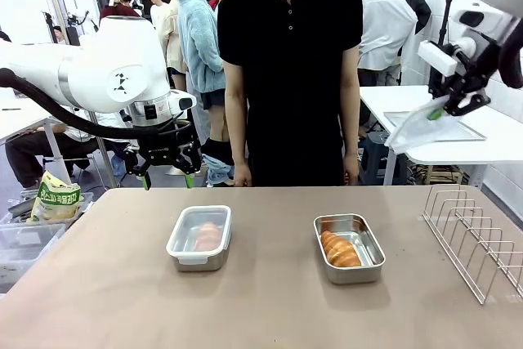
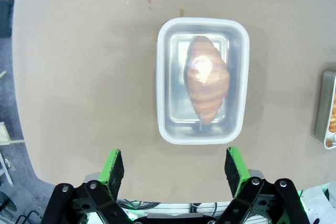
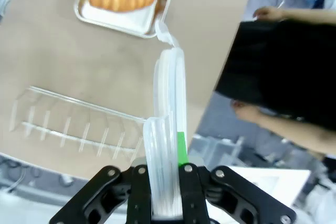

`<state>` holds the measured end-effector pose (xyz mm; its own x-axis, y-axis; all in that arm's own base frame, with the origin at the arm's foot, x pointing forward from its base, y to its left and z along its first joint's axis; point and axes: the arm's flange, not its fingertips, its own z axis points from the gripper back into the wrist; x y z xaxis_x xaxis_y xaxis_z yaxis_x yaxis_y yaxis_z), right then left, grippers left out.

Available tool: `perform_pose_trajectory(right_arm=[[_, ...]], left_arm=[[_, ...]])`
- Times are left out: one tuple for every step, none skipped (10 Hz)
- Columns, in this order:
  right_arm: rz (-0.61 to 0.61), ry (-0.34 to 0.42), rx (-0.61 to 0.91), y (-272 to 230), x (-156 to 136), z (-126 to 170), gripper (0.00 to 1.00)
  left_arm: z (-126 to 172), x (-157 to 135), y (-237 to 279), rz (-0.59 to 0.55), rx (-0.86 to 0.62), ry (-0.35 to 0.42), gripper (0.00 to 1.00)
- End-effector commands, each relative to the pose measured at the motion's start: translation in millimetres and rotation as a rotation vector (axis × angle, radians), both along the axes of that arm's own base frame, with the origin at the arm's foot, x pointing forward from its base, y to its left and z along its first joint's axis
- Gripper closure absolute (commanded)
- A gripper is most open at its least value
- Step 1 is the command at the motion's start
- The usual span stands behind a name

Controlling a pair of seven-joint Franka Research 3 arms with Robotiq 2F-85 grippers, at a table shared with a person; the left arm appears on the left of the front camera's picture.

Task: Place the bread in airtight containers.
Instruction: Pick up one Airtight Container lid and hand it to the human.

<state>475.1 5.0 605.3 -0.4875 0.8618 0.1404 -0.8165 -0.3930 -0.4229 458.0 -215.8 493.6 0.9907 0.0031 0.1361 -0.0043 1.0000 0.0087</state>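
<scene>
A translucent whitish plastic lid [image 3: 169,129] is pinched edge-on between the closed fingers of the right gripper [image 1: 441,110], raised well above the table's right end. Below and nearer the middle stands an uncovered rectangular stainless-steel tub [image 1: 350,248] in which a golden-brown ridged croissant [image 1: 339,249] lies. The thin edge grip could let the lid twist or slip, so it might be set down askew and its clips left unseated, or the tub might be pushed along the beige table [image 1: 261,308]. The left gripper [image 1: 167,176], its jaws spread wide and empty, hangs above a second steel tub [image 2: 202,80], already lidded, with a croissant [image 2: 207,79] seen through the cover.
</scene>
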Motion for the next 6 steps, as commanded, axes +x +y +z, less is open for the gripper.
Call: perform_pose_trajectory(right_arm=[[0.095, -0.078, 0.042, 12.3, 13.8, 5.8, 1.00], [0.149, -0.125, 0.042, 25.4, 21.3, 13.9, 1.00], [0.221, -0.180, 0.050, 41.4, 33.9, 22.2, 1.00], [0.277, -0.211, 0.055, 54.6, 46.8, 28.3, 1.00], [0.314, -0.246, 0.062, 66.5, 58.6, 35.7, 1.00], [0.339, -0.256, 0.079, 76.0, 67.3, 41.3, 1.00]], left_arm=[[1.4, 0.0, 1.5, 0.001, 0.000, -0.003, 0.00], [1.4, 0.0, 1.5, 0.001, 0.000, -0.003, 0.00], [1.4, 0.0, 1.5, 0.001, 0.000, -0.003, 0.00], [1.4, 0.0, 1.5, 0.001, 0.000, -0.003, 0.00], [1.4, 0.0, 1.5, 0.001, 0.000, -0.003, 0.00], [1.4, 0.0, 1.5, 0.001, 0.000, -0.003, 0.00]])
